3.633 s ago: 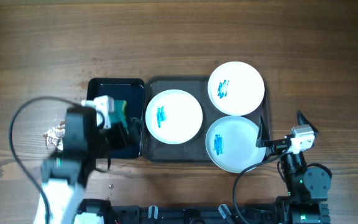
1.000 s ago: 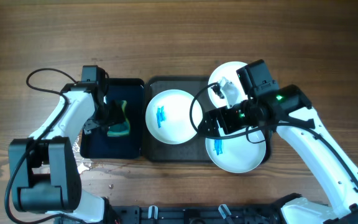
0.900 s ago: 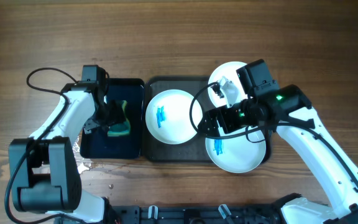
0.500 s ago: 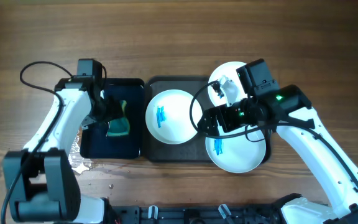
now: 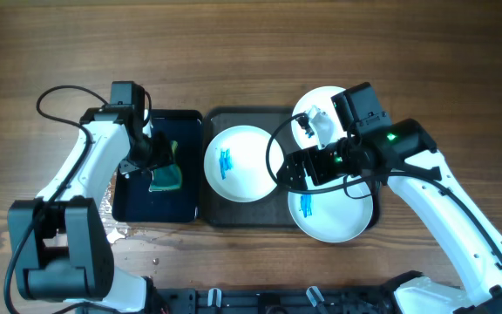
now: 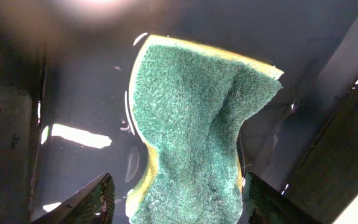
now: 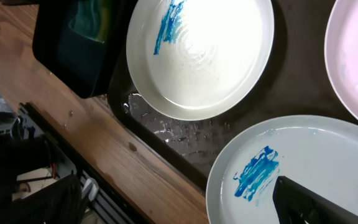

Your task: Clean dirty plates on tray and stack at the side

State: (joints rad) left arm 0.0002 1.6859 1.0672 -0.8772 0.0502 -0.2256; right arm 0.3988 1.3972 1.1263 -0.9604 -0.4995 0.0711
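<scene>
Three white plates, each with a blue smear, rest on the dark grey tray [image 5: 273, 214]: one at its left [image 5: 243, 163], one at the front right [image 5: 329, 216], one at the back right [image 5: 325, 109] partly under my right arm. My right gripper [image 5: 293, 170] hovers open between them; its wrist view shows the left plate [image 7: 197, 50], the front plate [image 7: 291, 168] and nothing between the fingers [image 7: 303, 199]. My left gripper [image 5: 151, 164] is open low over a green and yellow sponge [image 6: 191, 137], its fingers [image 6: 92, 202] on either side of the sponge's near end.
The sponge [image 5: 167, 176] lies in a wet, glossy black tray [image 5: 159, 205] left of the grey tray. Spilled water lies on the wooden table beside it. Water pools on the grey tray [image 7: 166, 124] near its front rim.
My right arm came in from the grey tray's right side, and my left came lower over the black tray. In the last second my left gripper shifted slightly over the sponge; the right arm held still.
</scene>
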